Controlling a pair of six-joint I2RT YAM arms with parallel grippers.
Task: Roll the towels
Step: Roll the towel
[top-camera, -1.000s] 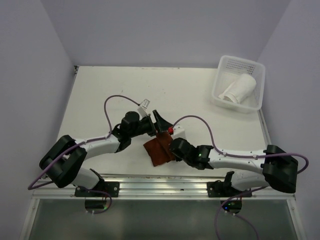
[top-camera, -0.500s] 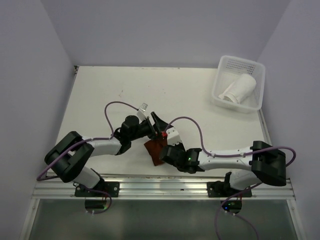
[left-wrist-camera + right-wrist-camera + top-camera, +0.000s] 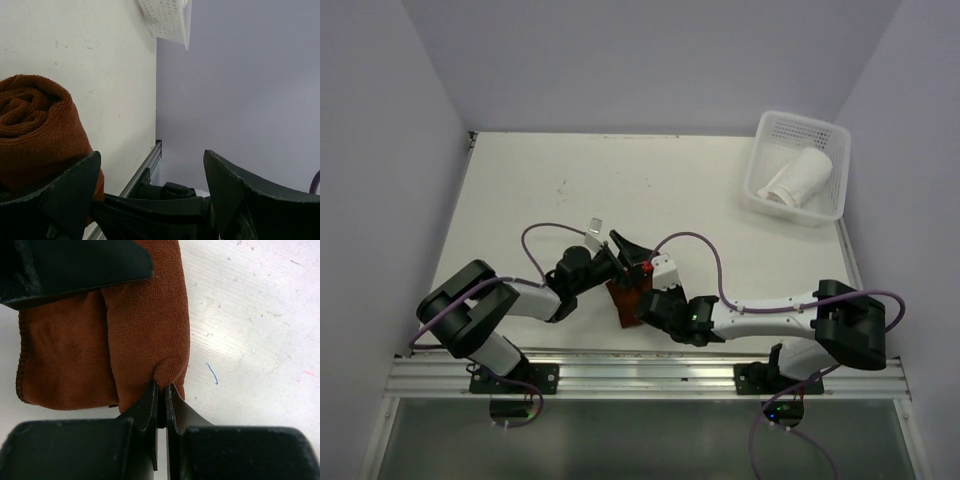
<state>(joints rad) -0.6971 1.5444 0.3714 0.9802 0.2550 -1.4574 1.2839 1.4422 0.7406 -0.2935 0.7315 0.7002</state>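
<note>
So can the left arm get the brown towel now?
Probably yes. The left gripper is open and the rolled brown towel sits right up against it, with nothing in between. The right gripper is shut on the towel's folded end, though.

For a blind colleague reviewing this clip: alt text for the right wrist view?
The right hand is shut, pinching the edge of a part-rolled rust-brown towel on the white table. A black finger of the left hand crosses the towel at top left.
</note>
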